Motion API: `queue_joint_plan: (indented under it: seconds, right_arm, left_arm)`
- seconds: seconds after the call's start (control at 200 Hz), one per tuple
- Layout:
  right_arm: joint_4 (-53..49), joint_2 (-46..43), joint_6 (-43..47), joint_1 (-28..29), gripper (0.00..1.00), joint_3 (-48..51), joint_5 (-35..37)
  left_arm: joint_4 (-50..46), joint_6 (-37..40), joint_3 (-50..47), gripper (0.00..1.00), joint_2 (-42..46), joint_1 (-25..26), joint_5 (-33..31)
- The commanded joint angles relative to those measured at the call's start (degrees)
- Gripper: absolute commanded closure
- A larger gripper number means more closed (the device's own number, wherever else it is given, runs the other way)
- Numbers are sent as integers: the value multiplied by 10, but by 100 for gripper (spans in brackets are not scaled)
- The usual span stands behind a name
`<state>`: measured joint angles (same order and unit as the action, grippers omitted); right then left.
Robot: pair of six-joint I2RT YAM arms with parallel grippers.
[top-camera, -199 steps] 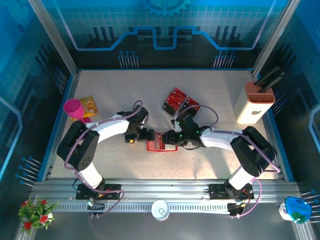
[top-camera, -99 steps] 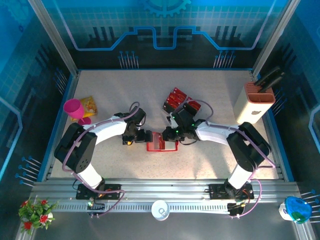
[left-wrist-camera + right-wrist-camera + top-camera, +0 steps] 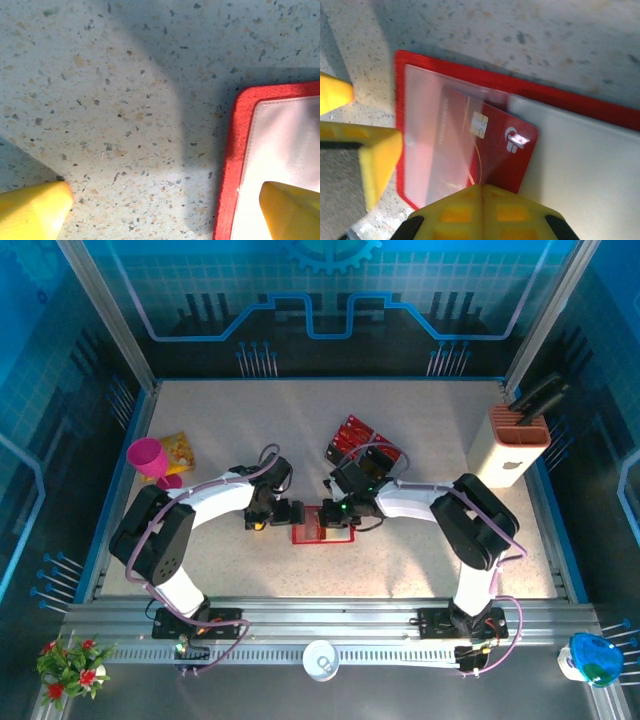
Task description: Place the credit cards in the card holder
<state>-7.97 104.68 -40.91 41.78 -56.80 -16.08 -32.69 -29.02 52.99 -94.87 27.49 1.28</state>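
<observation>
The red card holder lies open on the table between both grippers. One red credit card with a chip lies in it, its left part under the clear pocket. My right gripper is shut, its joined yellow tips over the card's near edge. My left gripper is open, with one fingertip over the table and the other over the holder's pale inside, astride the red rim. More credit cards lie in a small pile behind the holder.
A beige slotted block stands at the back right. At the left edge are a pink cup and a yellow packet. A white cup sits on the front rail.
My right gripper has closed and moved left over the card holder. The left arm has barely shifted and its gripper stays open.
</observation>
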Motion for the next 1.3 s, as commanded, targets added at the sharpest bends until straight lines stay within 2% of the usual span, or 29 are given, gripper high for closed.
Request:
queue_joint_plan:
  seconds: [0.0,0.22,0.645,0.91,1.296]
  right_arm:
    - [-18,29,-5,22,96,-22,3]
    - [-5,38,-25,29,96,-39,-3]
    - [-17,-57,-25,-1,95,-9,15]
    - [-31,-21,-10,-1,95,-35,8]
    - [-43,29,2,6,96,-62,8]
  left_arm:
    - [-8,0,-7,1,-25,-4,-16]
    - [-23,1,17,1,-10,-9,-9]
    - [-25,-42,-26,1,48,-18,5]
    - [-12,-47,-52,1,38,-25,-8]
    - [-8,-30,-41,1,5,-28,-16]
